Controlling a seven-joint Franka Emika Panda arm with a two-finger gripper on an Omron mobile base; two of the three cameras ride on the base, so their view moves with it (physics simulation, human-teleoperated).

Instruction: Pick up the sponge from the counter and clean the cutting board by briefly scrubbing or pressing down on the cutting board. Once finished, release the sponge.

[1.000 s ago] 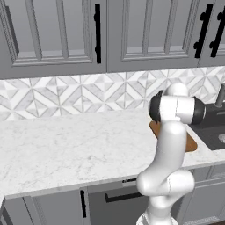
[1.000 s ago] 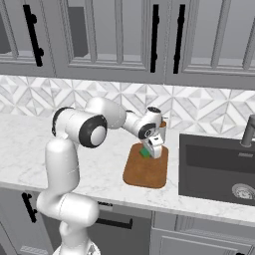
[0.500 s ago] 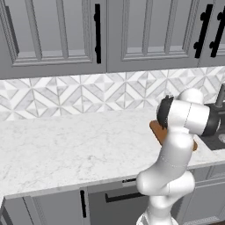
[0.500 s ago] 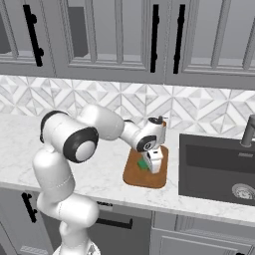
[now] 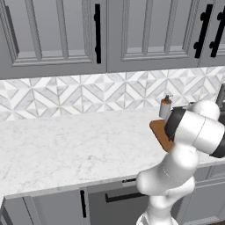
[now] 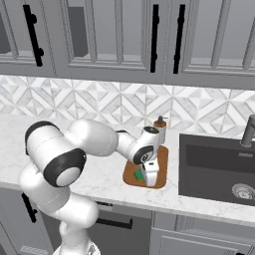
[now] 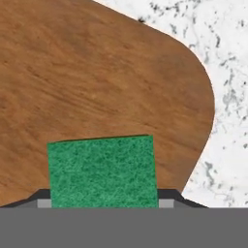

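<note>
Small rectangular sponge with a green top [image 7: 101, 172] pinched between the jaws at the bottom centre of the hand frame, a dark fingertip [image 7: 169, 194] pressed against each of its sides. Beneath and beyond it, flat orange-brown wooden cutting board with rounded corners [image 7: 87, 82], filling the left and middle of that frame, its rounded corner curving down the right side. Past that corner, broad white marble-look table with grey speckling [image 7: 227, 97] in the upper right and right. In the right base frame, gripper [image 6: 148, 180] pointing down just right of centre, low over the near part of the board [image 6: 162, 159], a sliver of green sponge [image 6: 139, 176] showing beside the white hand. Whether the sponge touches the wood: cannot tell. Small bottle with a dark pump top [image 6: 160, 127] standing at the board's far edge, near the diamond-patterned tile backsplash [image 6: 99, 102]. Dark sink basin [image 6: 216, 167] to the right of the board, well apart from the sponge. In the left base frame, only the board's left end [image 5: 158, 131] visible at centre right, behind the white arm; same bottle [image 5: 165, 107] just above it.
</note>
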